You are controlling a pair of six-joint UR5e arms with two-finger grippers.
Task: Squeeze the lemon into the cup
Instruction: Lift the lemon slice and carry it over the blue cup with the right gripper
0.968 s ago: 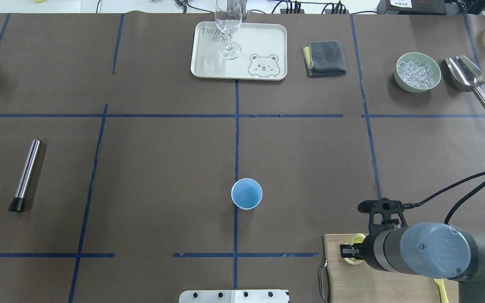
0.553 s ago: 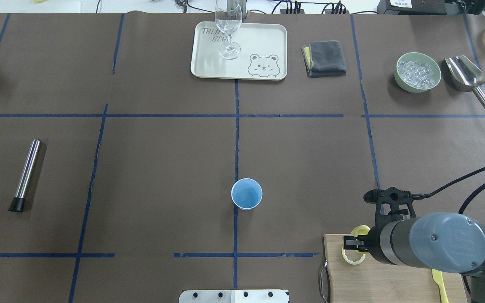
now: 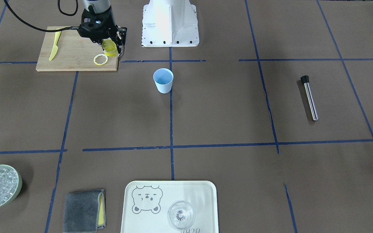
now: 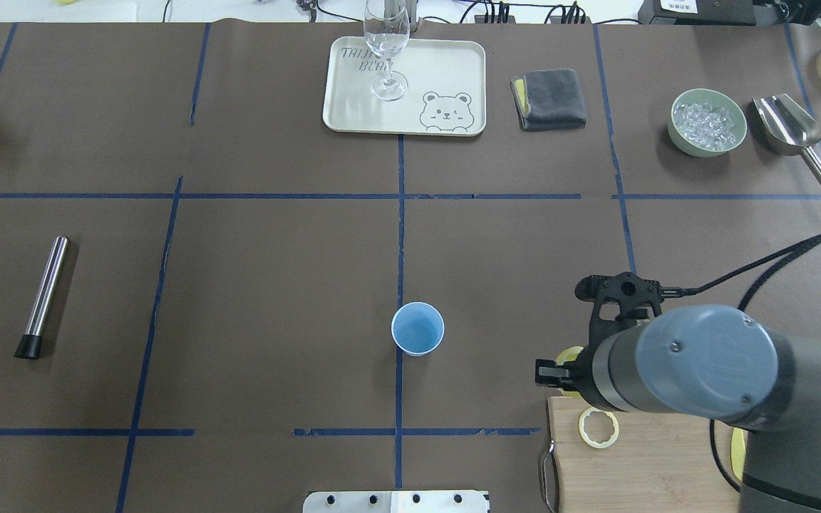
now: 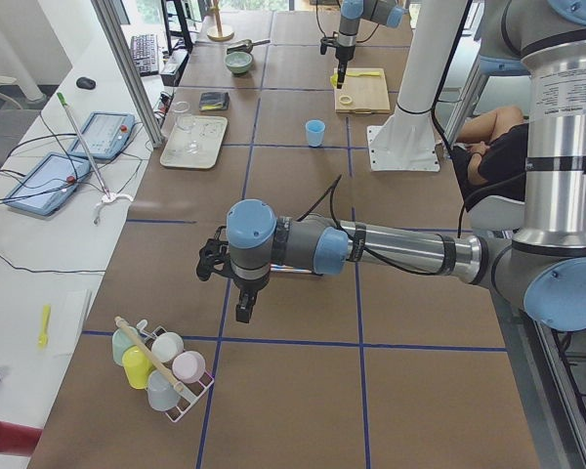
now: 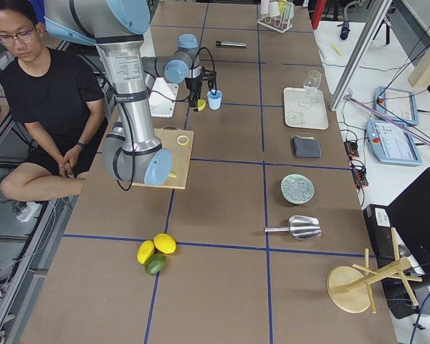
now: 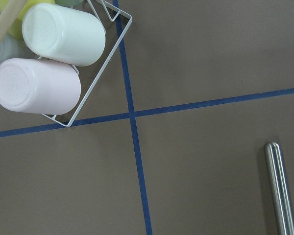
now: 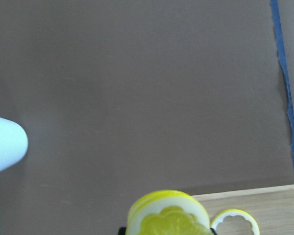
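The desk (image 4: 275, 271) is covered in brown paper marked off by blue tape lines. All positions below are given from the cup (image 4: 417, 336).

Right arm (image 4: 703, 370): it reaches in on the robot's right of the cup, wrist turned so that the fingers point down. It ends over the wooden cutting board (image 3: 73, 51), above the board corner nearest the cup.

Left arm (image 5: 391, 249): it is extended high over the desk, well apart from the cup on the robot's left. The left hand (image 5: 242, 311) points down, close to a wire rack of upturned cups (image 7: 49, 58). It shows only in the side view, so I cannot tell whether its fingers are spread or closed.

Cup: light blue, tapered, upright, mouth open. It stands on a blue tape line with nothing touching it.

Right hand (image 3: 111, 45): it is pinching the lemon (image 8: 169, 218) between its fingers. The hand and slice are raised off the board, near the cup but clearly apart from it and not over its mouth.

Lemon: a round slice with a yellow rind around paler, segmented flesh.

A hollow rind ring (image 3: 100, 59) lies flat on the board just beside the held slice, on the side away from the cup.
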